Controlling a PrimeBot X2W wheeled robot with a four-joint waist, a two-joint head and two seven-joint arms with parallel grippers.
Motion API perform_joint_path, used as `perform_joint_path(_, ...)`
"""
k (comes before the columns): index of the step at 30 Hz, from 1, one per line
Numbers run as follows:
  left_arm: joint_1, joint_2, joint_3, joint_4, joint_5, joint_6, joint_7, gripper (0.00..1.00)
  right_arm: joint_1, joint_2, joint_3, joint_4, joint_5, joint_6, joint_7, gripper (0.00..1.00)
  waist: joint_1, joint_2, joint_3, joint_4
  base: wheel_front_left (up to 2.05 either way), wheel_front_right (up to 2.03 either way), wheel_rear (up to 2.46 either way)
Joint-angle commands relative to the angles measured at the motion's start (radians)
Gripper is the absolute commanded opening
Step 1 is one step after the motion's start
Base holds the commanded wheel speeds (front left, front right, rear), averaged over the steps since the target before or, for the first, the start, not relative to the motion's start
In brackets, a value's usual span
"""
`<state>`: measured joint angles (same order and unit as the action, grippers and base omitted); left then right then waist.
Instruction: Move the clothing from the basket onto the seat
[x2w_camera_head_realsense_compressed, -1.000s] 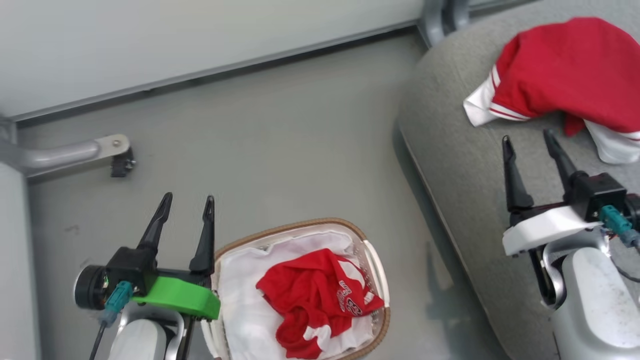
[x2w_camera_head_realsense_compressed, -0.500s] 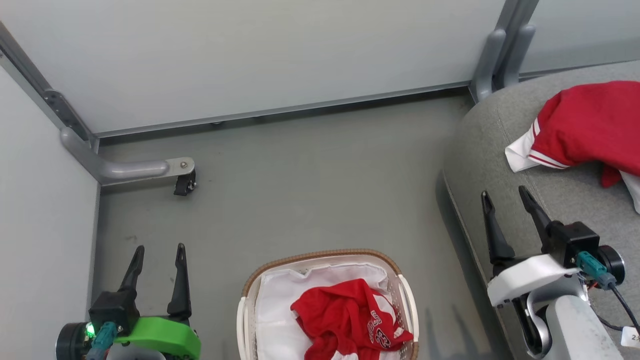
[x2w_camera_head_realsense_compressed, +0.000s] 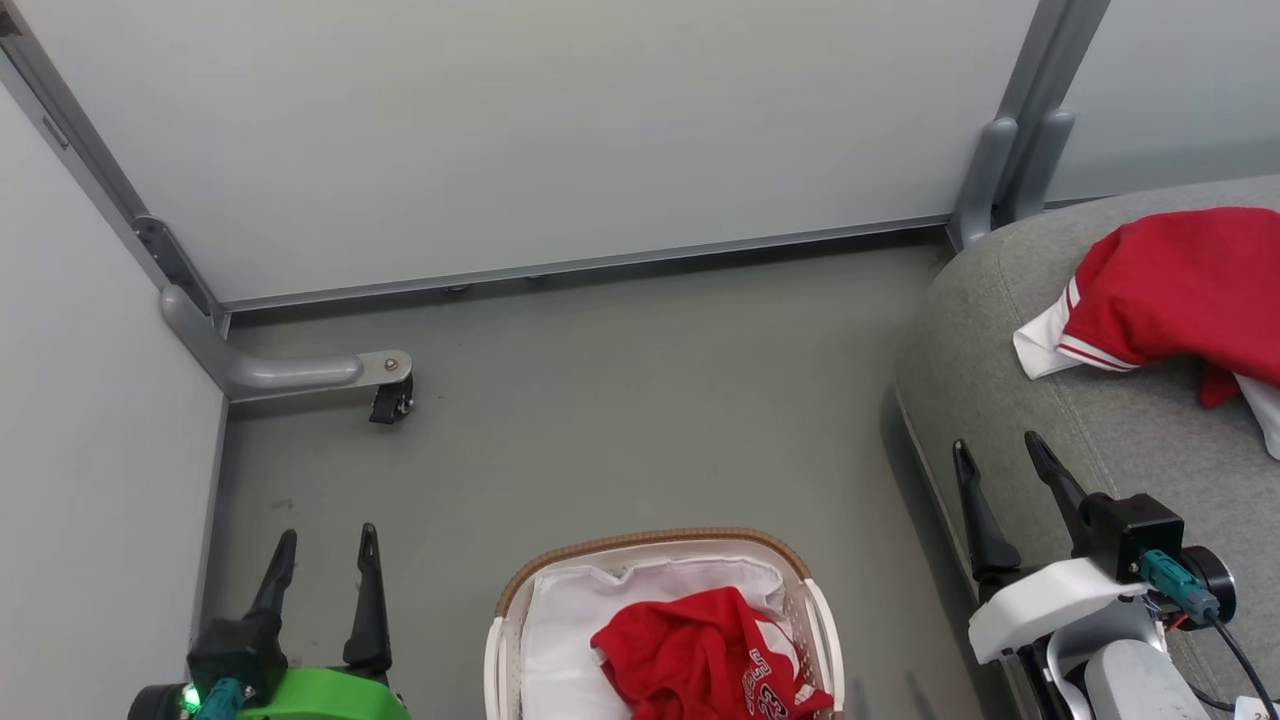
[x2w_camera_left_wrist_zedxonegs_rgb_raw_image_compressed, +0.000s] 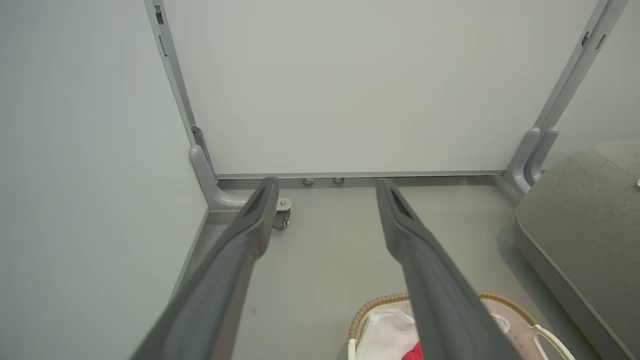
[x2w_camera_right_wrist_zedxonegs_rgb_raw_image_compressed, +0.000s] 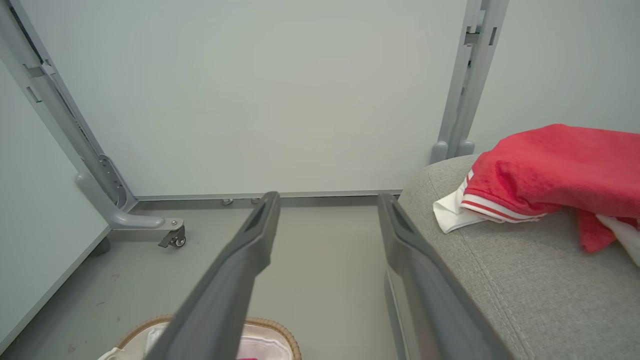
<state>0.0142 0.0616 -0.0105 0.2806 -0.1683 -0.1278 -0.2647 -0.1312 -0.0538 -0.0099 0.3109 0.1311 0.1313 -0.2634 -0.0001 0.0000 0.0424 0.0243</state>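
Note:
One crumpled piece of the red clothing (x2w_camera_head_realsense_compressed: 700, 655) with white lettering lies on the white liner in the basket (x2w_camera_head_realsense_compressed: 650, 540), low in the head view. A second red garment (x2w_camera_head_realsense_compressed: 1170, 290) with white trim rests on the grey seat (x2w_camera_head_realsense_compressed: 1100, 430) at the right. My left gripper (x2w_camera_head_realsense_compressed: 328, 532) is open over the floor, left of the basket and clear of it. My right gripper (x2w_camera_head_realsense_compressed: 997, 441) is open and empty at the seat's near edge, short of that garment. The left wrist view has the open left gripper (x2w_camera_left_wrist_zedxonegs_rgb_raw_image_compressed: 326, 181) over the floor. The right wrist view has the open right gripper (x2w_camera_right_wrist_zedxonegs_rgb_raw_image_compressed: 328, 195) beside the garment (x2w_camera_right_wrist_zedxonegs_rgb_raw_image_compressed: 550, 165).
Pale wall panels close off the back and the left side. A grey metal frame leg with a small caster (x2w_camera_head_realsense_compressed: 390, 400) juts onto the floor (x2w_camera_head_realsense_compressed: 650, 400) at the left. A grey post (x2w_camera_head_realsense_compressed: 1000, 170) stands at the seat's back corner.
The head camera has tilted up, so the whole picture slid down. Both grippers have drawn back, the left away from the basket, the right away from the garment on the seat. Both stayed open.

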Motion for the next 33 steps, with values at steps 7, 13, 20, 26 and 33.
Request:
perform_joint_path(7, -0.051, 0.005, -0.078, 0.003, -0.018, -0.005, 0.001, 1.00, -0.046, -0.001, 0.009, -0.018, -0.011, -0.001, -0.002, 1.00, 0.0001, 0.0000, 0.073, -0.029, 0.00, 0.00, 0.00)
perform_joint_path(13, -0.141, 0.025, -0.158, 0.025, -0.055, -0.005, 0.001, 1.00, -0.129, 0.001, 0.045, -0.050, -0.013, -0.001, -0.002, 1.00, 0.0001, 0.0000, 0.201, -0.087, 0.00, 0.00, 0.00)
perform_joint_path(20, -0.266, 0.064, -0.263, 0.069, -0.080, -0.005, 0.001, 1.00, -0.240, 0.001, 0.102, -0.112, 0.015, -0.001, -0.002, 1.00, 0.0001, 0.0000, 0.371, -0.175, 0.00, 0.00, 0.00)
perform_joint_path(26, -0.358, 0.110, -0.344, 0.126, -0.101, -0.005, 0.001, 1.00, -0.298, 0.002, 0.146, -0.166, 0.047, -0.001, -0.002, 1.00, 0.0001, 0.0000, 0.482, -0.239, 0.00, 0.00, 0.00)
perform_joint_path(33, -0.446, 0.175, -0.453, 0.206, -0.136, -0.005, 0.000, 1.00, -0.329, 0.002, 0.186, -0.211, 0.081, -0.001, -0.002, 1.00, 0.0001, 0.0000, 0.572, -0.287, 0.00, 0.00, 0.00)
